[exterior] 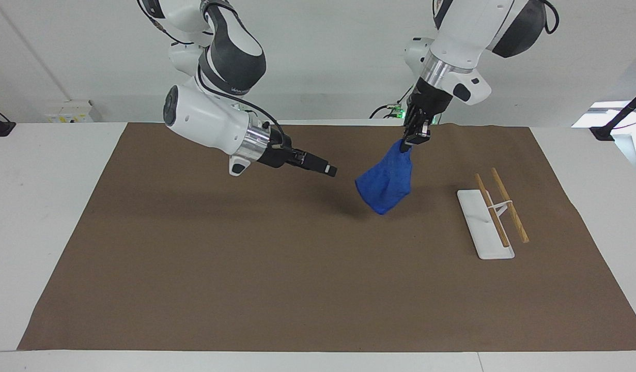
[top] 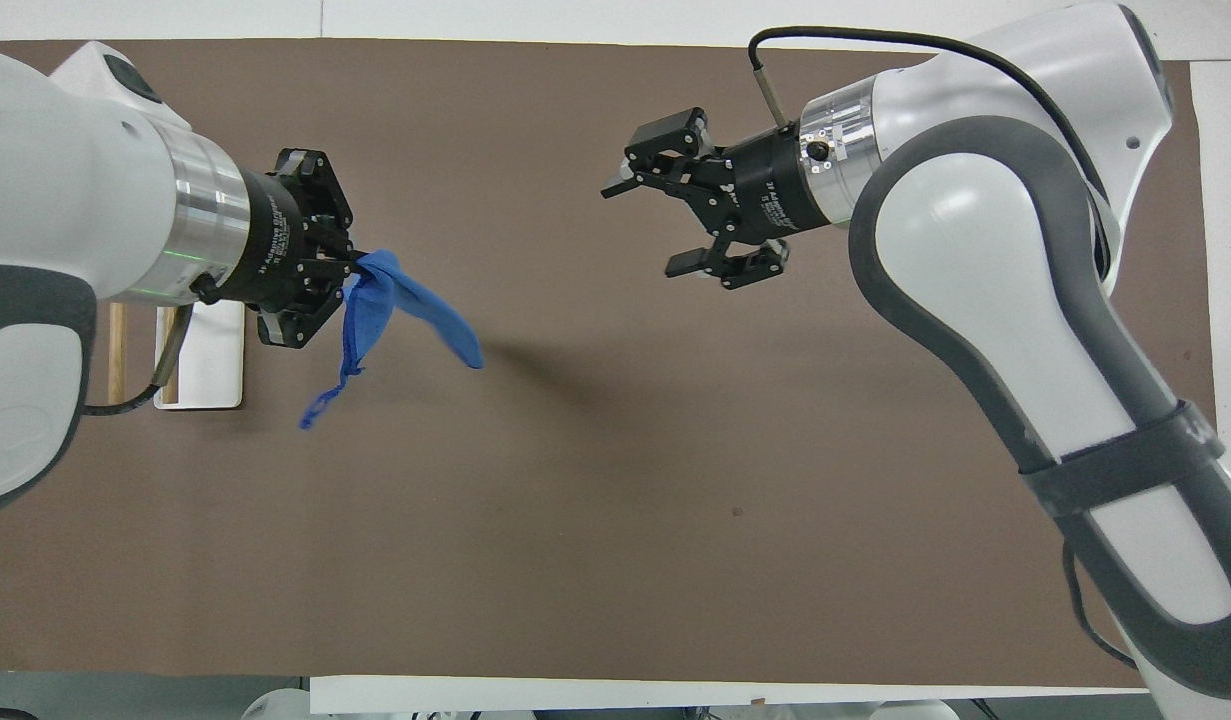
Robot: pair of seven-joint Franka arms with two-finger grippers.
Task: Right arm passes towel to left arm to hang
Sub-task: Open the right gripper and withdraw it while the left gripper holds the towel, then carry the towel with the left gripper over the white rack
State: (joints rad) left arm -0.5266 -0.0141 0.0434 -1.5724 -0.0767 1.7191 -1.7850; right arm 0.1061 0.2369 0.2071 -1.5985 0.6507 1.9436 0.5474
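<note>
1. White walls back one white table (exterior: 49,206), and one brown mat (exterior: 245,268) covers most of its top.
2. Two white robot arms reach in over the mat: one right arm (exterior: 209,119) and one left arm (exterior: 467,31).
3. One blue towel (exterior: 387,178) is in the scene. It hangs in the air from the left gripper (exterior: 415,139), bunched at the top and drooping to a rounded lower edge clear of the mat.
4. The left gripper points down with its fingertips pinched together on the towel's top edge; in the overhead view (top: 347,265) a thin strip of the cloth trails off below the main fold (top: 415,310).
5. The right gripper (top: 647,225) is over the middle of the mat, well apart from the towel. Its two fingers stand wide apart with nothing between them.
6. One white hanging rack (exterior: 484,225) lies on the mat toward the left arm's end of the table. It carries two wooden rods (exterior: 509,209) lying side by side, joined to the flat white base by one thin white support.
7. The towel hangs between the right gripper and the rack, touching neither.
8. One dark speck (top: 738,513) marks the mat nearer to the robots than the right gripper.
</note>
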